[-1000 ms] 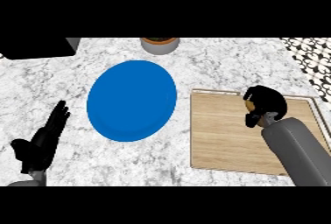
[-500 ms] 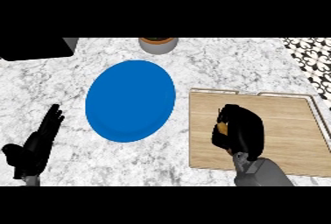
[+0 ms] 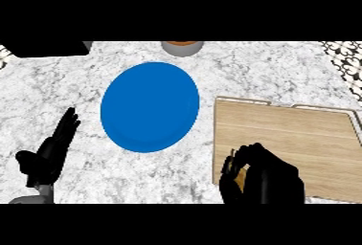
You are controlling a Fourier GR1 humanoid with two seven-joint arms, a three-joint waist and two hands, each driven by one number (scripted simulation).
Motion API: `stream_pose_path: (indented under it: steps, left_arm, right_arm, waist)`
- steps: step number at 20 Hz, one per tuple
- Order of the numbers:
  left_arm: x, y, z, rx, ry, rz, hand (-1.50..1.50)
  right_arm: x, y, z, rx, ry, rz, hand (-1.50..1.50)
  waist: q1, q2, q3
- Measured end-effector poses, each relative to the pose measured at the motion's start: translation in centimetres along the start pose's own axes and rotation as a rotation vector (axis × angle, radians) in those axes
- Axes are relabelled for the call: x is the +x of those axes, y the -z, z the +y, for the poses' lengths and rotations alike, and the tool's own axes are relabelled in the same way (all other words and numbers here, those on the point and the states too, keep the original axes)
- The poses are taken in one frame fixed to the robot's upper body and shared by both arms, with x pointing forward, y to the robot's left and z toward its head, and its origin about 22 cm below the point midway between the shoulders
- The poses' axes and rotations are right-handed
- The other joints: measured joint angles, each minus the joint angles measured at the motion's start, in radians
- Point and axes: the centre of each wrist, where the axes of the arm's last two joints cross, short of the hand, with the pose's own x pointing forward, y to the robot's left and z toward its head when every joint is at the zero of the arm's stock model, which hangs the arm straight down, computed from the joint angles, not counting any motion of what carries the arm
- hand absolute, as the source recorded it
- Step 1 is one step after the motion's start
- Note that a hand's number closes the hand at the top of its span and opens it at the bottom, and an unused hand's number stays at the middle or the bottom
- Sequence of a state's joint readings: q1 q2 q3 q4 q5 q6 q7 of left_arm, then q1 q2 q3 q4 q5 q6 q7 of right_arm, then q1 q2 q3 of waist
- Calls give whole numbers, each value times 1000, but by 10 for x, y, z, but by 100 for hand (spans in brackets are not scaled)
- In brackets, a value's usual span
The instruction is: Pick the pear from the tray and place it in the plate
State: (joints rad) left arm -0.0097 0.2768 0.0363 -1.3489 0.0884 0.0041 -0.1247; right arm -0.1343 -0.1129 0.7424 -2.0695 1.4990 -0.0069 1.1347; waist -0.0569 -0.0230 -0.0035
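A large blue plate (image 3: 150, 106) lies in the middle of the marble counter. To its right sits a wooden tray (image 3: 297, 129) whose visible surface is bare. My right hand (image 3: 265, 179) hovers over the tray's near left corner with its fingers curled. A small tan-orange patch of the pear (image 3: 240, 178) shows between fingers and thumb; the rest is hidden. The hand is to the right of and nearer than the plate. My left hand (image 3: 48, 155) rests open at the lower left, fingers up, apart from the plate.
A grey round container (image 3: 182, 47) with brown contents stands at the counter's far edge behind the plate. A black object (image 3: 44, 48) fills the far left corner. A patterned surface (image 3: 346, 60) shows at the far right.
My right hand has closed over the pear on the tray and drawn back toward the tray's near left corner. The left hand has barely moved.
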Motion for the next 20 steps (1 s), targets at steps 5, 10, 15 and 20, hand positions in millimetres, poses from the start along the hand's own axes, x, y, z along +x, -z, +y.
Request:
stream_pose_path:
  steps: [5, 10, 15, 20]
  left_arm:
    - [4, 10, -7, -33, 1, -21, 0]
    - [9, 15, -11, -56, 3, -33, 0]
    - [9, 16, -14, -70, 7, -42, 0]
    - [16, 20, -19, -92, 4, -47, 0]
  right_arm:
    - [23, -20, -20, -96, 24, -58, 150]
    - [40, -12, -24, -115, 26, -98, 150]
    - [57, 9, -13, -65, 24, -118, 150]
    - [76, 39, 6, -6, 15, -118, 150]
  waist:
    - [35, 13, 1]
    - [60, 19, 1]
    - [77, 24, 1]
    - [95, 27, 2]
